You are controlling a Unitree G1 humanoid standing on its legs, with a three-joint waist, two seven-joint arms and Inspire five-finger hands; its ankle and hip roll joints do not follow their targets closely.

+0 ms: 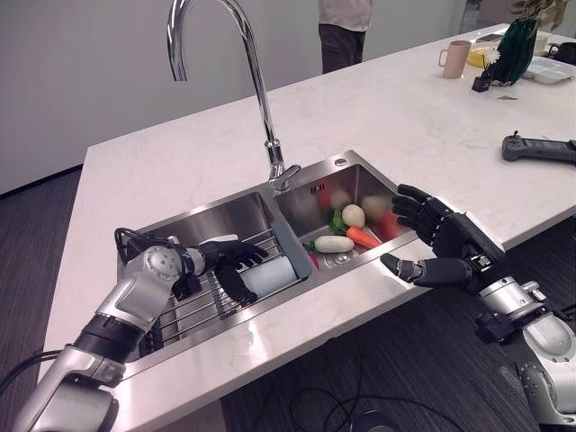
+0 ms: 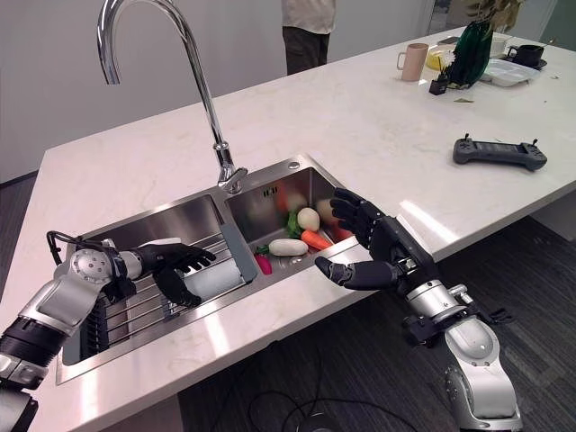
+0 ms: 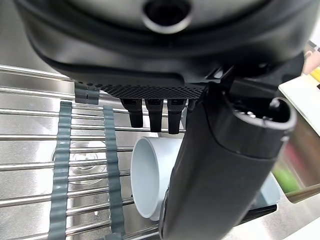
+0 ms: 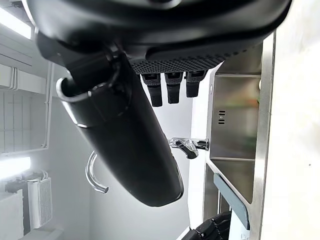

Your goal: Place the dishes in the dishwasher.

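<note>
A white cup (image 1: 272, 275) lies on its side on the wire rack (image 1: 189, 310) across the left basin of the steel sink (image 1: 220, 214). My left hand (image 1: 227, 258) reaches onto the rack at the cup's open end, fingers stretched over its top and thumb hanging down in front of the rim. In the left wrist view the cup (image 3: 146, 181) sits between the thumb and the straight fingers (image 3: 154, 114), and no grip shows. My right hand (image 1: 453, 245) hovers open over the front rim of the right basin, holding nothing.
The right basin holds vegetables: a white radish (image 1: 334, 243), a carrot (image 1: 364, 238) and a pale round one (image 1: 353, 215). A tall faucet (image 1: 256, 81) rises behind the sink. On the counter lie a black controller (image 1: 538, 149), a mug (image 1: 455, 58) and a green vase (image 1: 517, 49). A person (image 1: 344, 27) stands beyond.
</note>
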